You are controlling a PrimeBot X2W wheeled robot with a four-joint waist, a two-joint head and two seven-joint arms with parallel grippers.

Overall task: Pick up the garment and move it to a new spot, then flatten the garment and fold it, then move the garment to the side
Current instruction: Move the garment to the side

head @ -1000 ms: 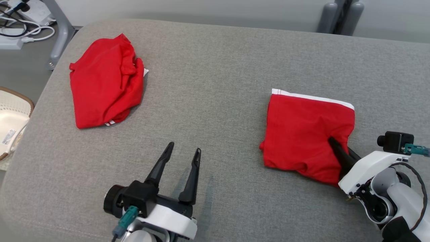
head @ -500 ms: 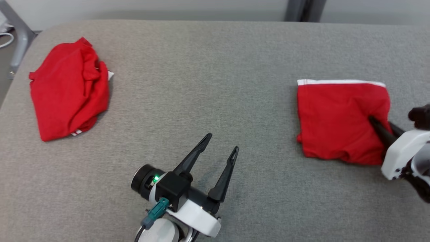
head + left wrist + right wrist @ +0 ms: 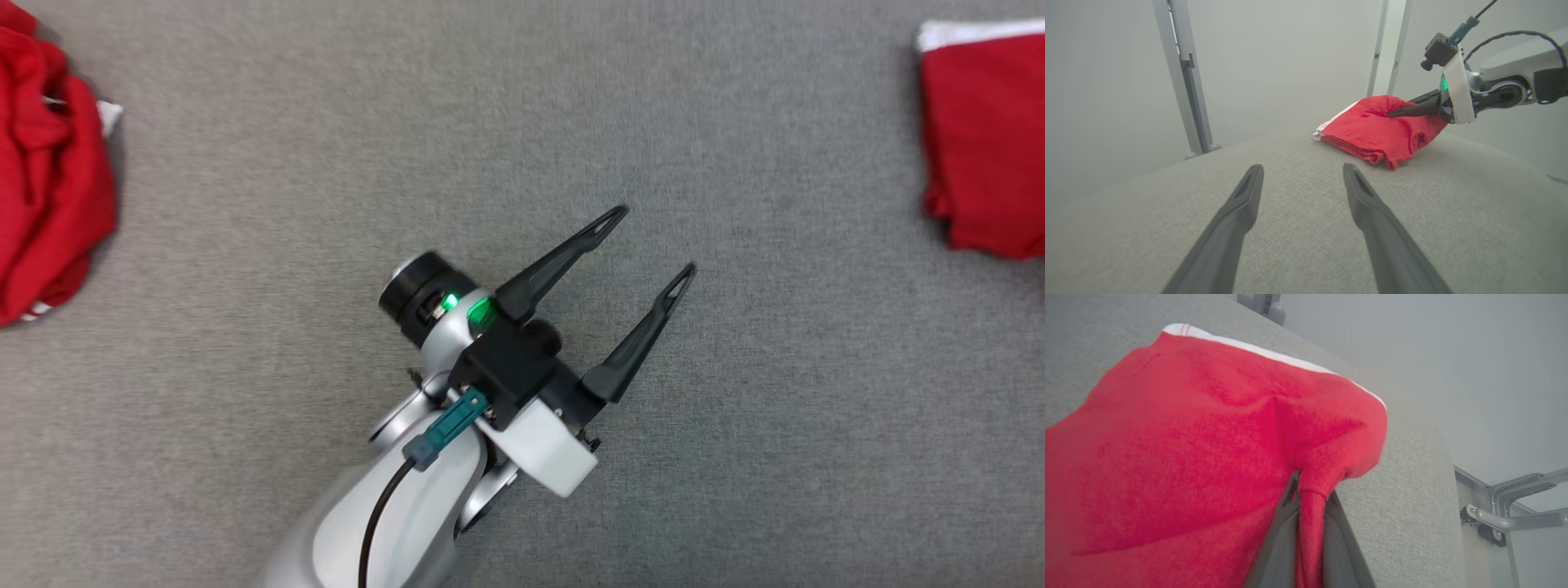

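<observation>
Right gripper clamped on the folded shorts, left gripper spread wide over bare cushion.

The right gripper (image 3: 1311, 486) has its two fingers drawn together on a pinched ridge of the folded red shorts (image 3: 1188, 449); the cloth bunches up between them. The rest of the shorts lies on the grey padded surface (image 3: 326, 163), with the white waistband (image 3: 1274, 353) along the far edge. In the head view the shorts sit at the 2 o'clock edge. The left gripper (image 3: 655, 239) is near the middle of that view, with its jaws apart and nothing between them, pointing toward 2 o'clock just above the padding. A crumpled red garment (image 3: 49, 188) lies well apart from it at 9 o'clock. In the left wrist view, grey metal posts (image 3: 1186, 81) stand beyond the surface at 11 o'clock.
</observation>
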